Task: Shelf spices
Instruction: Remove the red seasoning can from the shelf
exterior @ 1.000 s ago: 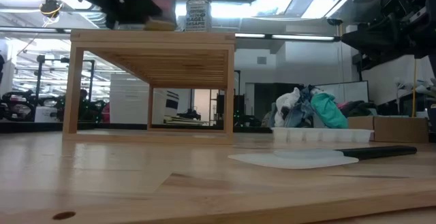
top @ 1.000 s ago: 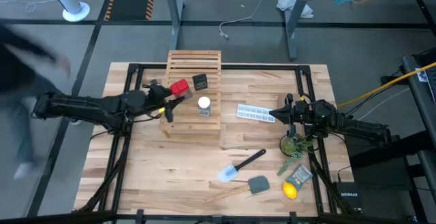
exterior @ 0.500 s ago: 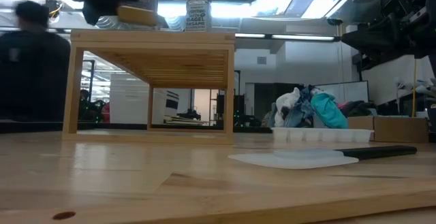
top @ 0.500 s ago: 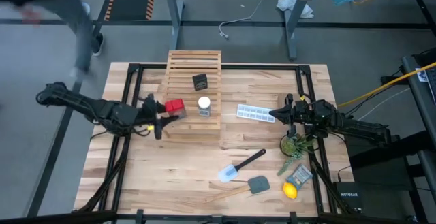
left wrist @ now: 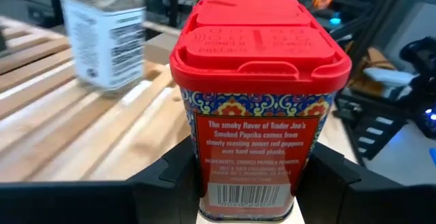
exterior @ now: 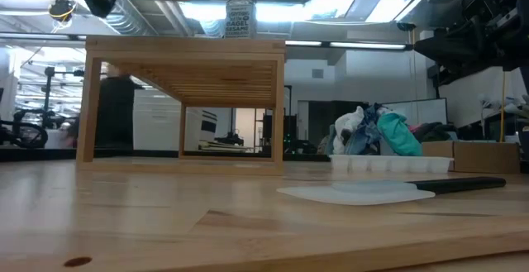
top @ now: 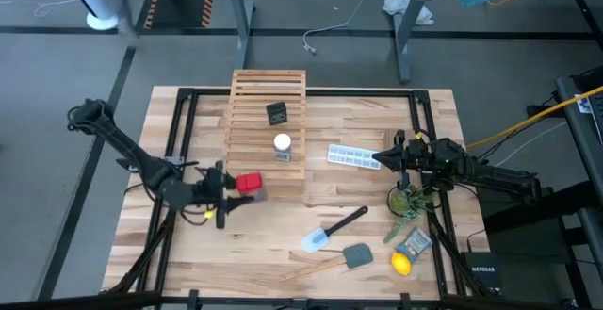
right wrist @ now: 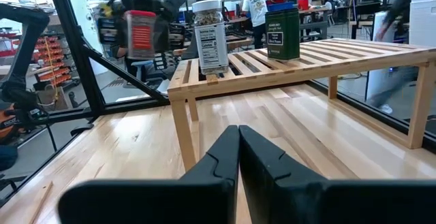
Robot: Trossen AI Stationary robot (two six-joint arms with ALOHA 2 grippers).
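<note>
The shelf [top: 268, 126], a light wooden slatted rack, stands at the table's far middle. On its top stand a black spice container [top: 276, 113] and a clear jar with a white lid [top: 282, 145]. My left gripper [top: 237, 187] is at the shelf's near left corner, shut on a red boxy spice tin [top: 249, 184], which the left wrist view shows upright with a red lid [left wrist: 255, 30]. My right gripper [top: 382, 159] waits shut at the table's right, beside the white ice-cube tray. My left gripper pinches the red tin's lower body [left wrist: 248, 183] between its two fingers [left wrist: 170, 176], one on each side. The fingers come nearly level from the table's left. The tin stands upright in the hold, lid up, lifted above the shelf top [right wrist: 141, 33].
A white ice-cube tray [top: 353, 156] lies right of the shelf. Two spatulas [top: 334, 230] [top: 353, 253] lie near the table's front. A green sprig [top: 407, 200], a packet [top: 415, 242] and a lemon [top: 401, 264] lie at the near right. Bare tabletop lies left of the spatulas.
My left gripper has swung toward the table's near edge along the shelf's left side, carrying the red tin from beside the black container to the shelf's near left corner. The tin has stayed upright in the hold. A person passed behind the table's far left.
</note>
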